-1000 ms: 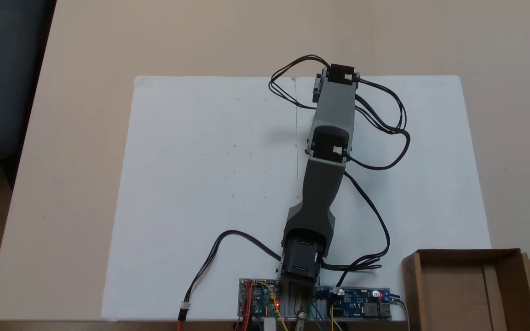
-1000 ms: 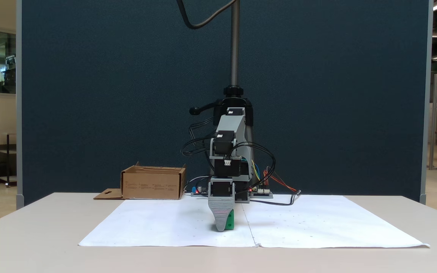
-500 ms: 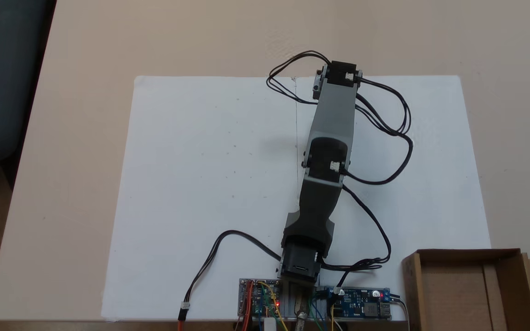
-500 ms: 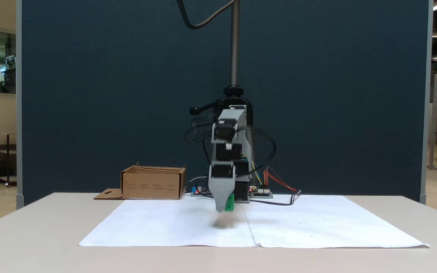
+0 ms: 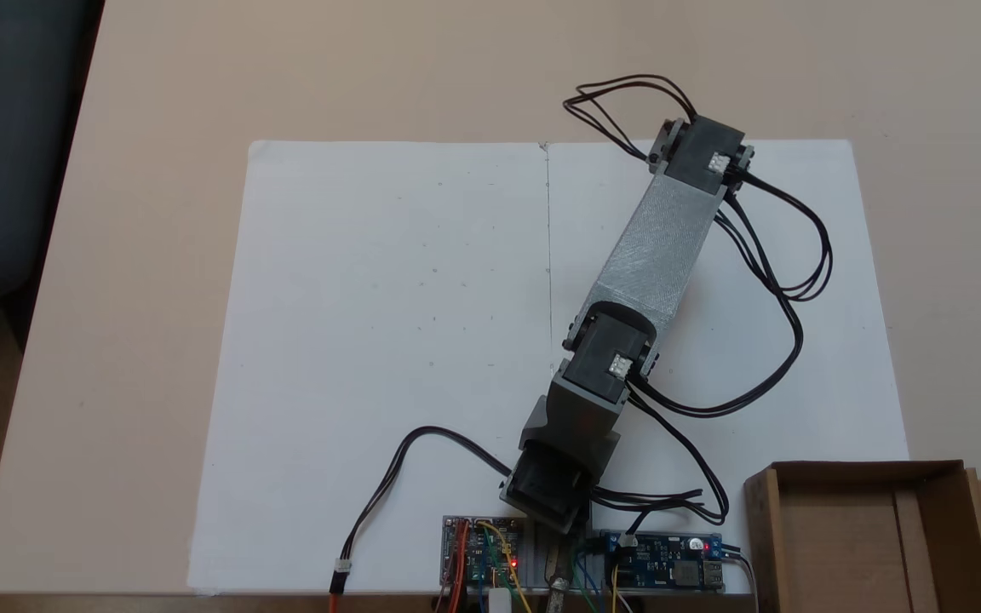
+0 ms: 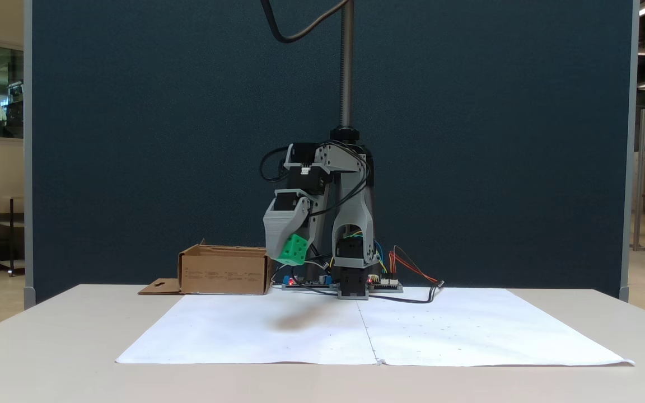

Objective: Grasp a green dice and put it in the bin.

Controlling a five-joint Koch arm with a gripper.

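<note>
Grasp complete: green dice (image 6: 293, 249) clamped in pincer (image 6: 288, 252), raised off worktop (image 6: 48, 336), short of bin (image 6: 224, 272); release outstanding.

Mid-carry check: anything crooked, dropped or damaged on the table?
Nothing stands out. The pincer holds the green dice in the air, tilted in the grip; the bin sits upright and the white paper lies flat.
</note>
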